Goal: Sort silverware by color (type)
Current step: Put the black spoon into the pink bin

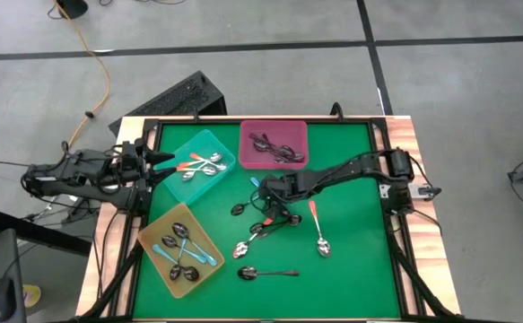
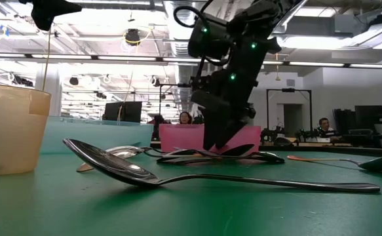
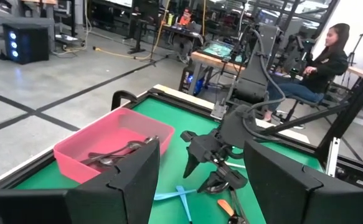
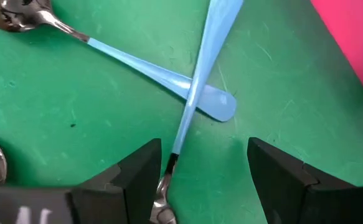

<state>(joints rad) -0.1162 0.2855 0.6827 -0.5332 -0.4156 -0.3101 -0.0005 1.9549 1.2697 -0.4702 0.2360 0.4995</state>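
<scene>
Two crossed light-blue spoons (image 4: 197, 81) lie mid-table just beyond the right gripper (image 4: 200, 165) — fingers spread, holding nothing — while the left gripper (image 1: 158, 160), fingers apart too, waits over the table's left edge.

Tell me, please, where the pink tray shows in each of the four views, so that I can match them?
High view: pink tray at the mat's far edge, centre.
Low view: pink wall behind the dark arm, mid-picture.
Left wrist view: ahead of that arm's fingers, near the mat's edge.
Right wrist view: only a pink corner, past the crossed light blue spoons.
Shared landmark: the open right gripper, just in front of the tray.
</scene>
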